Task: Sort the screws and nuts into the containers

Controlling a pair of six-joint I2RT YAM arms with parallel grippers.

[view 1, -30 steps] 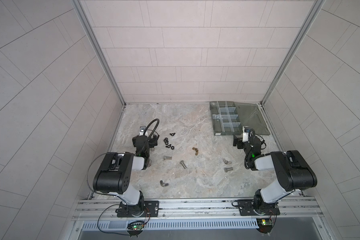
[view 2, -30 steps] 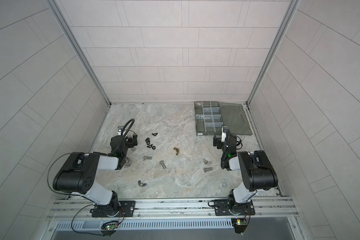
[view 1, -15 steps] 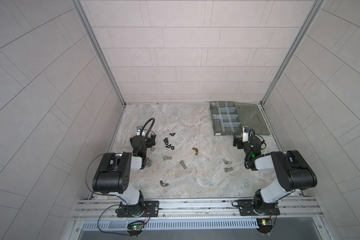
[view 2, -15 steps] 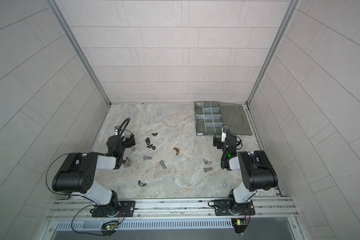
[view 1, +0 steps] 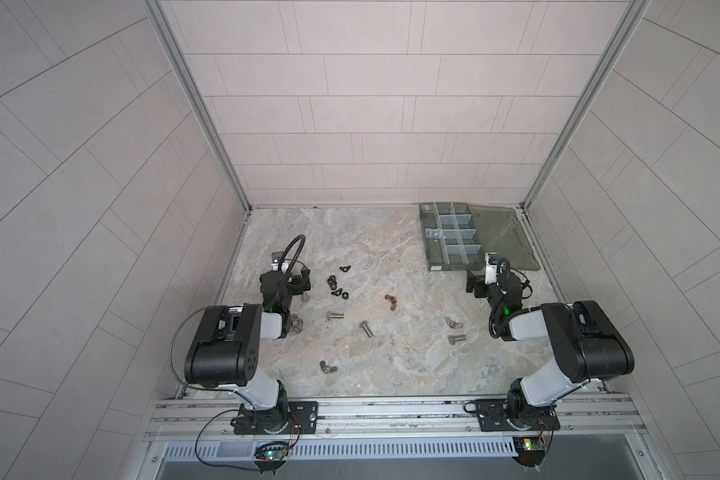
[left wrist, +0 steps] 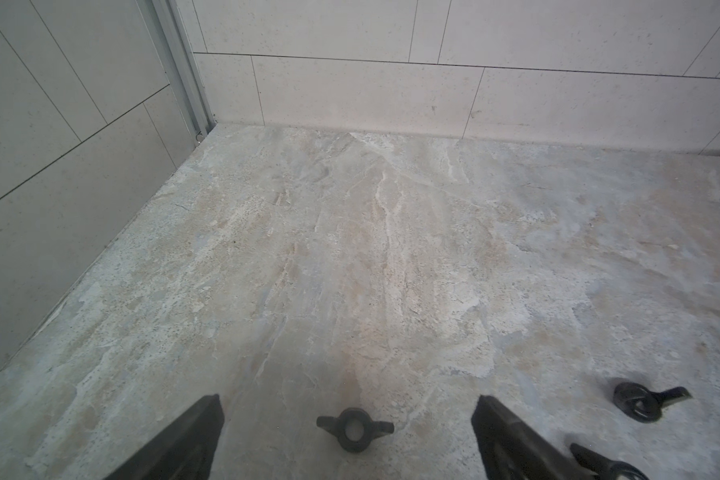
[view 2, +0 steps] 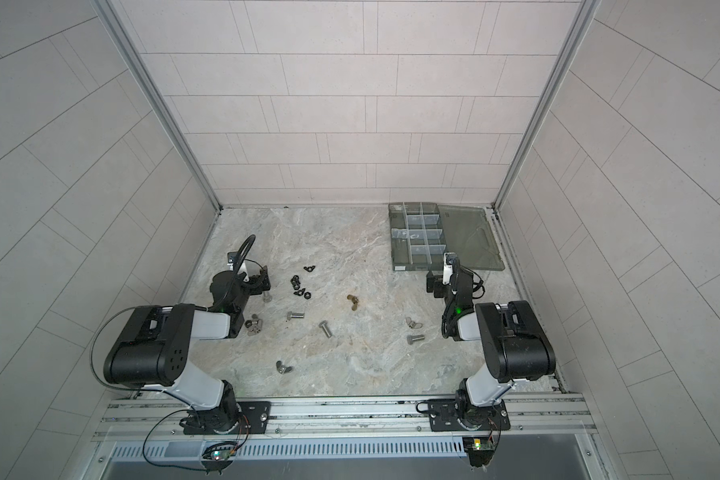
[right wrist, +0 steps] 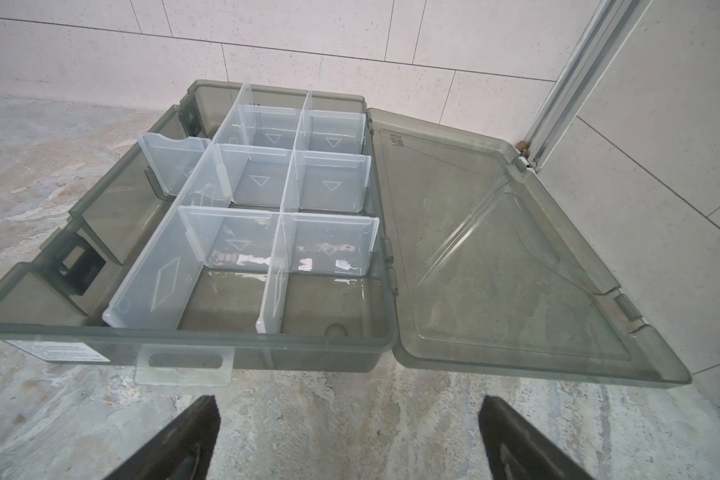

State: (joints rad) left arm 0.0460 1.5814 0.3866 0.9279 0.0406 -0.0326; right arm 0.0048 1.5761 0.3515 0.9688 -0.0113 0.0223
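Note:
Black nuts (view 1: 336,286) (view 2: 300,286) lie just right of my open left gripper (view 1: 299,283) (view 2: 262,282). In the left wrist view one black wing nut (left wrist: 354,428) lies on the floor between the wide-apart fingers of the left gripper (left wrist: 348,400), untouched. Brass nuts (view 1: 390,301) sit mid-floor. Screws (view 1: 335,316) (view 1: 366,328) (view 1: 456,339) and silver wing nuts (view 1: 454,323) (view 1: 327,367) are scattered. My right gripper (view 1: 476,286) (right wrist: 348,401) stands open and empty before the containers (right wrist: 258,183), the bare compartments of the grey organizer box (view 1: 431,249) (right wrist: 184,332).
The box's lid (view 1: 506,237) (right wrist: 495,249) lies open flat against the right wall. Tiled walls close in the marble floor (view 1: 371,249) on three sides. A metal rail (view 1: 391,409) runs along the front edge.
My left arm has shifted slightly to the left near the black nuts. The right arm has not moved, and both grippers have stayed open.

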